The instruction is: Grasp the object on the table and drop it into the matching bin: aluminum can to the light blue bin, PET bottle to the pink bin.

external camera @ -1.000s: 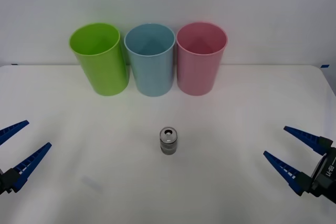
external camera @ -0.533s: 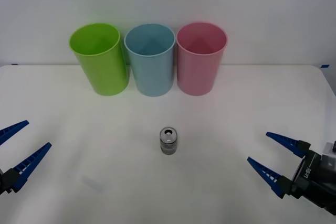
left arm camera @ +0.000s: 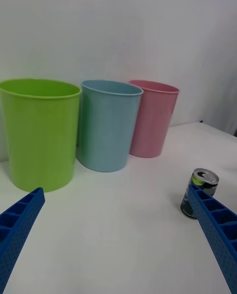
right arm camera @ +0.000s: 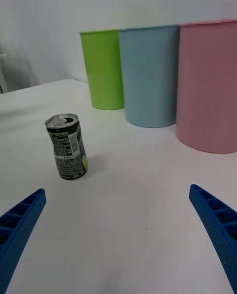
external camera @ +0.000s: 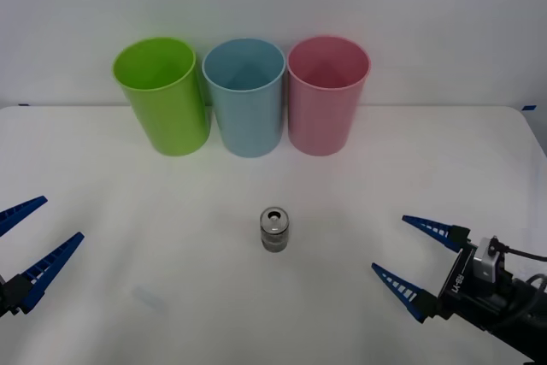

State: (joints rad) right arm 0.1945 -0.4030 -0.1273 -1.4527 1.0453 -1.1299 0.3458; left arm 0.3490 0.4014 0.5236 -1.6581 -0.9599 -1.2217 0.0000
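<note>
1. The right end effector point(external camera: 413, 256) hangs low over the desk point(external camera: 479, 151) with its blue fingers point(right arm camera: 215, 217) spread wide and nothing between them.
2. Ahead of it and somewhat to its left stands the aluminum can point(external camera: 274, 229), upright on the desk, well apart from the fingertips.
3. Beyond the can stand three bins in a row: the light blue bin point(external camera: 246, 96) in the middle, the pink bin point(external camera: 326, 94) beside it, and a lime green bin point(external camera: 162, 94) on the far side.
4. The left end effector point(external camera: 27, 238) waits wide open at the desk's left edge.
5. This looks like the approach step; the next move calls for bringing the right fingers around the can before closing.
</note>
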